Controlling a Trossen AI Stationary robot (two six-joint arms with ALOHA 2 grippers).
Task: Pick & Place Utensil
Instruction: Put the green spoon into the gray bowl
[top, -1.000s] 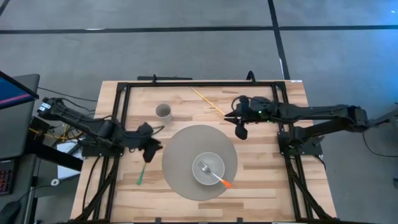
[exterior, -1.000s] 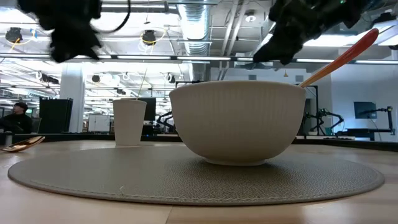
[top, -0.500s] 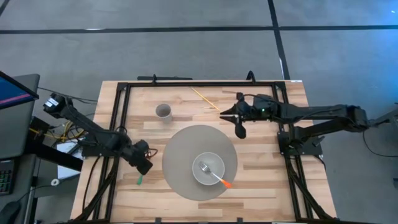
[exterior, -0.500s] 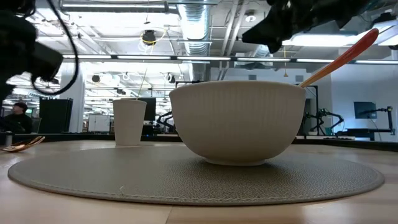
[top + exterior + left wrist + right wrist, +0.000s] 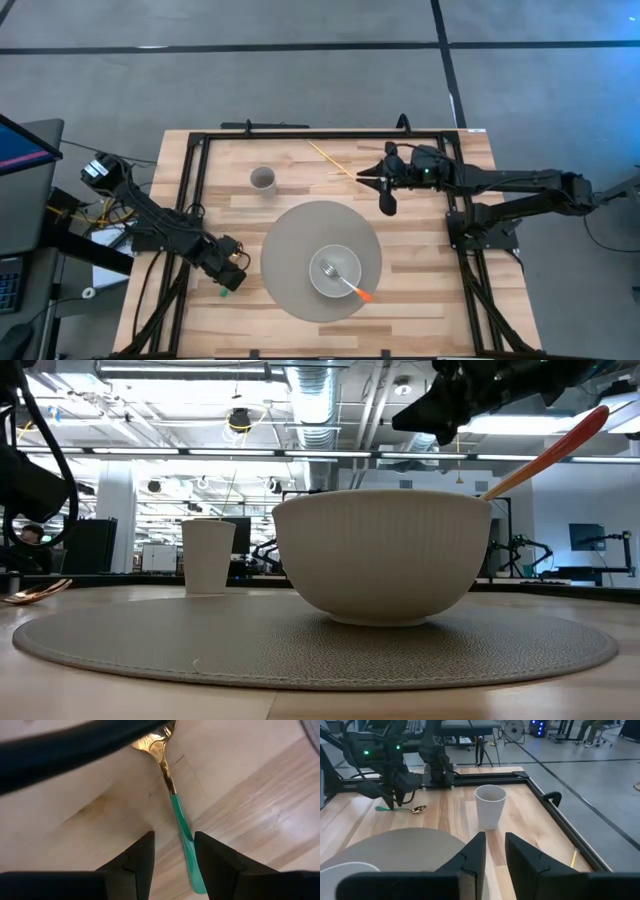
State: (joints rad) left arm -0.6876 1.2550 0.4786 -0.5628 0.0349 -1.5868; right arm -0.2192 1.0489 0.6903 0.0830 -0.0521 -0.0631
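Observation:
A spoon with a gold bowl and green handle (image 5: 184, 837) lies flat on the wood near the table's left edge (image 5: 226, 291), left of the grey placemat (image 5: 295, 240). My left gripper (image 5: 174, 862) is low over it and open. One finger stands on each side of the green handle, and I see no touch. The right wrist view shows the spoon (image 5: 400, 809) under the left gripper (image 5: 395, 795). My right gripper (image 5: 386, 205) hovers above the table's far right part, its fingers a narrow gap apart (image 5: 495, 852), holding nothing.
A white bowl (image 5: 335, 270) sits on the placemat and holds a fork with an orange handle (image 5: 352, 288). A white cup (image 5: 263, 180) stands near the far edge. A thin yellow stick (image 5: 335, 163) lies beside the right gripper. A black frame (image 5: 300, 135) borders the table.
My left gripper has moved from beside the placemat toward the table's near edge and down, and now straddles the spoon's green handle. The spoon has stayed where it lay. My right gripper has risen slightly.

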